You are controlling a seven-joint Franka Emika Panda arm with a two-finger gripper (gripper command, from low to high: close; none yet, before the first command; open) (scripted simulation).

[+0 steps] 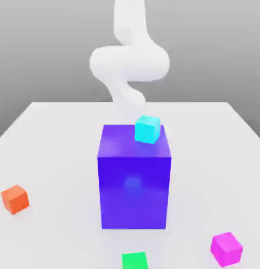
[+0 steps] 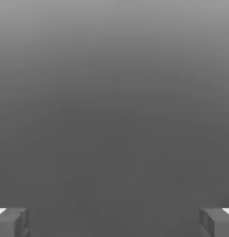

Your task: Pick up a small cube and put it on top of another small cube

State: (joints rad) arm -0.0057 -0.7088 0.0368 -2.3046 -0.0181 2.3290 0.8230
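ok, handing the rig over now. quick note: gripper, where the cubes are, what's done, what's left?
Gripper: open, nothing between the fingers, facing plain grey background.
Cubes: cyan cube sits on the top face of the big blue block, near its far edge toward the exterior view's right. Orange cube, green cube and magenta cube each lie alone on the white table.
Done: no small cube stacked on another.
Left: pick one small cube, set it on another small cube, release.
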